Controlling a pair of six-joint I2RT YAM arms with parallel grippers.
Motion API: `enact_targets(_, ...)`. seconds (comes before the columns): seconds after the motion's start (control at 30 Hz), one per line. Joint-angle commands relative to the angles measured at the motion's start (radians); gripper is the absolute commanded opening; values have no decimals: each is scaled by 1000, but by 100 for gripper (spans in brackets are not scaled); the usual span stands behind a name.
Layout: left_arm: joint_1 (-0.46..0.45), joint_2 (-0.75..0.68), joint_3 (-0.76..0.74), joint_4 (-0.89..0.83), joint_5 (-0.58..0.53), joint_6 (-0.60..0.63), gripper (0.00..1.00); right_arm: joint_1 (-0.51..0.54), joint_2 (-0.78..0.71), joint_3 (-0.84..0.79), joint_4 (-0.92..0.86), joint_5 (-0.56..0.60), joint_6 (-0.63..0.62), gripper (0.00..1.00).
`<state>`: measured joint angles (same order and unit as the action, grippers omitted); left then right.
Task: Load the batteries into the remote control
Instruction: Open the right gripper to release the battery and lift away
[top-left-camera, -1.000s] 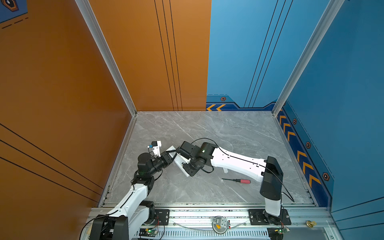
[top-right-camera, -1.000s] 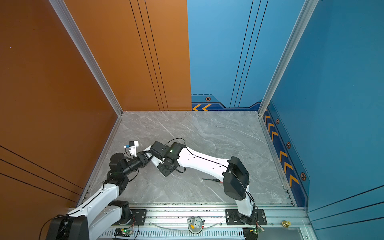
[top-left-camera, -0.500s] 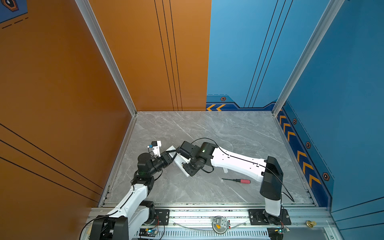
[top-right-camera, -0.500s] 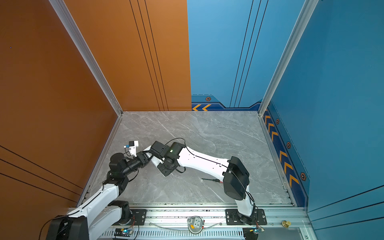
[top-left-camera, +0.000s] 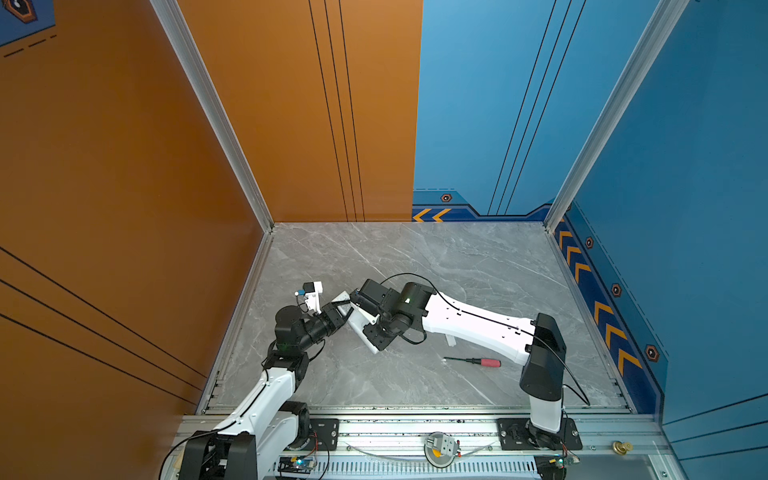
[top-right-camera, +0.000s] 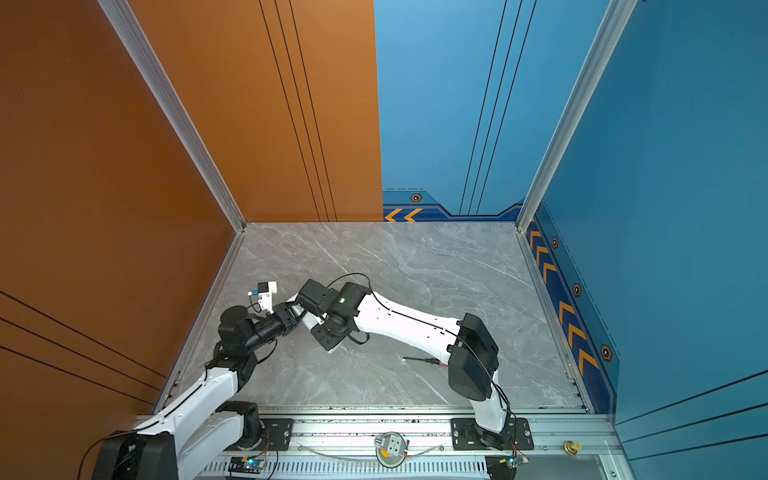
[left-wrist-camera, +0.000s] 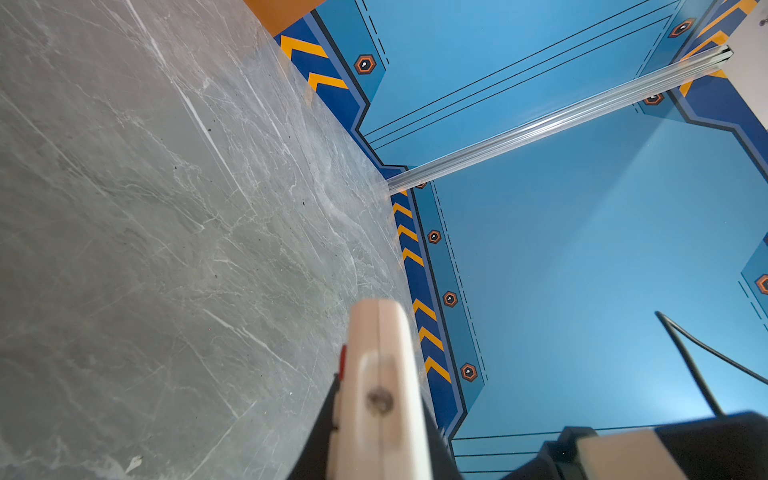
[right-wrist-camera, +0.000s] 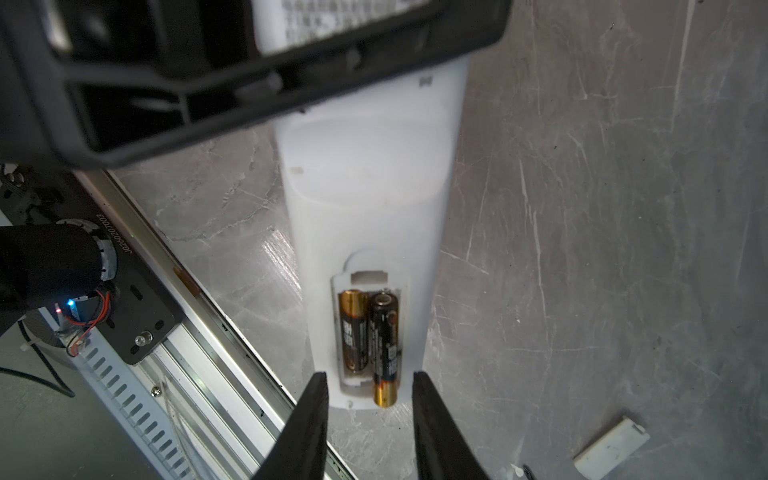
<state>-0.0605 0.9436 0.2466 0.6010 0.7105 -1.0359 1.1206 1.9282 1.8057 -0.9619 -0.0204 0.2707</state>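
The white remote control (top-left-camera: 360, 328) (right-wrist-camera: 365, 187) hangs tilted above the floor, back side up, with my left gripper (top-left-camera: 340, 308) (left-wrist-camera: 378, 419) shut on its far end. Its battery bay is uncovered. One battery (right-wrist-camera: 354, 332) lies seated in the bay. The other battery (right-wrist-camera: 385, 349) lies beside it, riding higher, its gold end overhanging the bay's edge. My right gripper (top-left-camera: 374, 347) (right-wrist-camera: 370, 376) stands open at that end of the remote, a finger on each side and touching neither the remote nor the batteries.
A small white cover piece (right-wrist-camera: 611, 446) lies on the grey marble floor (top-left-camera: 457, 266) under my right arm. A red-handled screwdriver (top-left-camera: 473, 361) (top-right-camera: 422, 360) lies nearer the front rail (top-left-camera: 415, 419). Orange and blue walls close in the floor on three sides.
My left arm and the remote stay where they were in the top views; my right gripper has shifted slightly up and to the left. The right jaws are too small there to compare.
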Motion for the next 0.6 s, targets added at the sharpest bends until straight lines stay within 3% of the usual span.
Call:
enact_targets(0.0,-9,-10,-1,17,24,7,0,5,-72,26,-40,40,2,35)
enact_targets(0.23,-11,9,31,17,72,3,0,6,-157,-3,-50,70,-76,42)
enact_targets(0.57,-23,35,86,17,145,-2,0,34,-336,-141,-49,123,-327,42)
